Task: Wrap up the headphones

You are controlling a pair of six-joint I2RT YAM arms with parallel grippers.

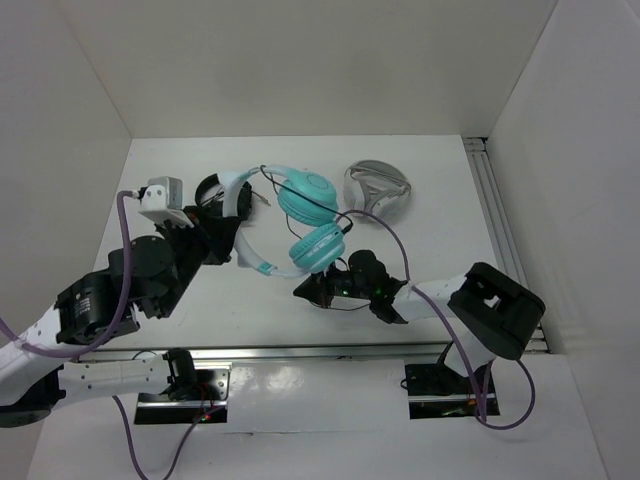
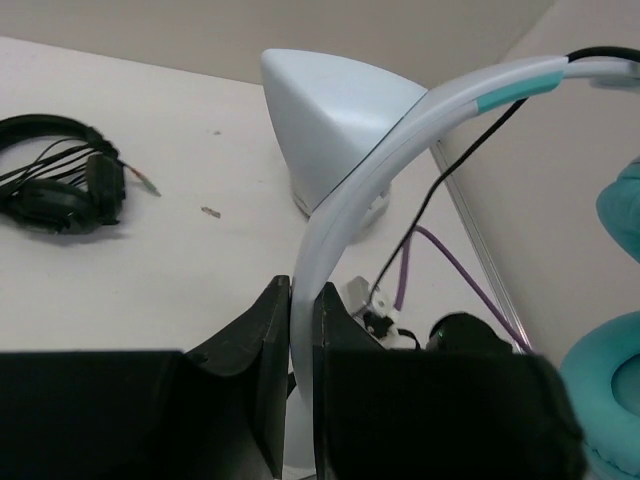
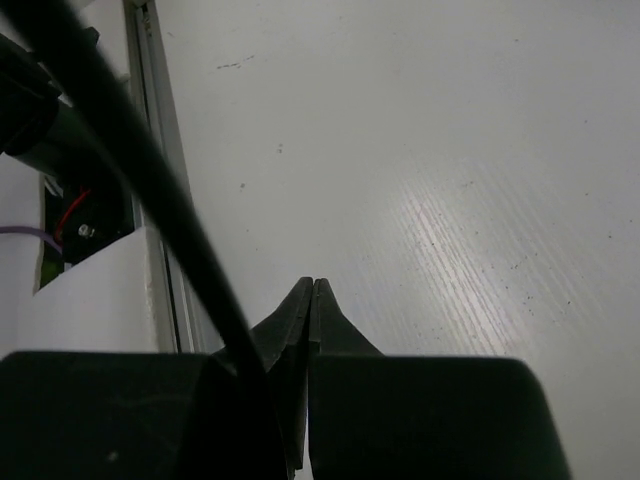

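The left gripper (image 2: 300, 305) is closed narrowly on the pale headband (image 2: 345, 190) of the headphones (image 1: 305, 215), which are in the air above the middle of the table (image 1: 430, 165). At their 6 o'clock the right gripper (image 3: 312, 295) is pressed together beside the black cable (image 3: 150, 180). Whether it pinches the cable, I cannot tell.

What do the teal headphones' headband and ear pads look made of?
The headband looks like smooth matte plastic: even pale surface, rigid arc. The ear pads seem soft leatherette or foam: rounded, cushioned teal rim, slight sheen.
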